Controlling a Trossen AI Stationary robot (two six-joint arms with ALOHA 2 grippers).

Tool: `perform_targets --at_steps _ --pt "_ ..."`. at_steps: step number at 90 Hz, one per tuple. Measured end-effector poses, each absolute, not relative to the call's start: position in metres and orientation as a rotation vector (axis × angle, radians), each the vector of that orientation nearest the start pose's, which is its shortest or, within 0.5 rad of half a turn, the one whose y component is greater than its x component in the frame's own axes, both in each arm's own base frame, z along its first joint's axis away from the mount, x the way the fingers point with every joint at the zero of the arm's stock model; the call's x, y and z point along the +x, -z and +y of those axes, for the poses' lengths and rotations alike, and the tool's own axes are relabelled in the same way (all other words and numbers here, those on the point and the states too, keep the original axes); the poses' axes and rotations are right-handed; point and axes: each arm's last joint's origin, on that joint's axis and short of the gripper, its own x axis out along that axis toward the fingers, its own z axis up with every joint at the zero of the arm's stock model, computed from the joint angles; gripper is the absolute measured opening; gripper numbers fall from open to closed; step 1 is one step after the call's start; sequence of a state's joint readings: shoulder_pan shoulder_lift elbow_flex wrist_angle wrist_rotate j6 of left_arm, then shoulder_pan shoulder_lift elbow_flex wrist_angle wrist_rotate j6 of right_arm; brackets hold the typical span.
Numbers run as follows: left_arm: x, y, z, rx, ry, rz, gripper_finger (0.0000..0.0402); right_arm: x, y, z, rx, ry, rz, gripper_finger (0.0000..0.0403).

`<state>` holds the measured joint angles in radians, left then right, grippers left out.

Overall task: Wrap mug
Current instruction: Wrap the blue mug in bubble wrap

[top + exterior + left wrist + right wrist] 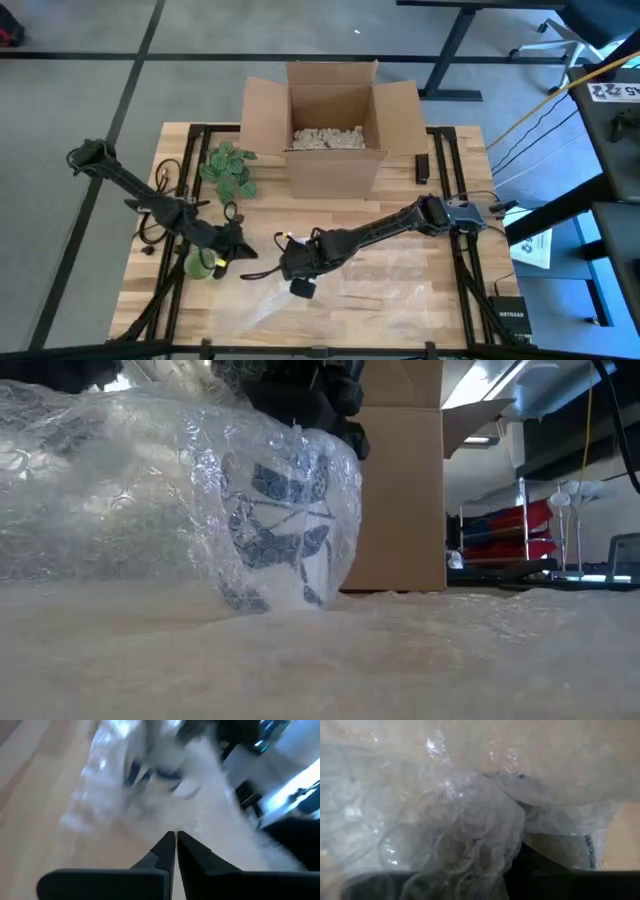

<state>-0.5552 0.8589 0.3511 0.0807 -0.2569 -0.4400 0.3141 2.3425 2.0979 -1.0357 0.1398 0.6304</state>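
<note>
The white mug with a blue pattern (280, 530) stands on the table near its front middle, under a fold of clear bubble wrap (150, 480). The rest of the sheet (400, 272) lies flat toward the table's right. My right gripper (298, 268) hangs just above the mug (302, 288), shut on the wrap; the bunched wrap (470, 830) hides its fingers in its wrist view. My left gripper (176, 837) is shut with nothing in it, a little left of the mug (245, 248). My right gripper comes from above and holds the bubble wrap where it rises to a peak over the mug's top (296, 428). The bunched wrap hides the fingers, so edge or fold cannot be told. The wrap drapes down over the mug to the table.
An open cardboard box (330, 130) with filler stands at the far middle. A green leafy plant (230, 168) is to the box's left. A green round object (200, 265) lies under my left arm. A small dark item (422, 165) lies right of the box.
</note>
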Motion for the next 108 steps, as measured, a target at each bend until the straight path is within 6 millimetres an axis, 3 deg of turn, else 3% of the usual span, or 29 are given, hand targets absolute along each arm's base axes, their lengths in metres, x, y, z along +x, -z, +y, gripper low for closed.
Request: perform_targets --at_steps 28,57,94,108 --pt "0.159 -0.211 -0.09 -0.277 0.247 0.309 0.0 0.466 -0.2 0.147 0.246 0.215 1.184 0.0035" --pt "0.16 -0.21 -0.089 -0.3 0.239 0.317 0.0 0.464 -0.206 0.146 0.252 0.2 1.195 0.0035" --pt "0.16 -0.209 -0.089 -0.295 0.234 0.322 0.0 0.455 -0.232 0.145 0.295 0.138 1.189 0.0035" --pt "0.161 -0.209 -0.087 -0.289 0.226 0.323 0.0 0.454 -0.234 0.144 0.28 0.122 1.198 0.0035"
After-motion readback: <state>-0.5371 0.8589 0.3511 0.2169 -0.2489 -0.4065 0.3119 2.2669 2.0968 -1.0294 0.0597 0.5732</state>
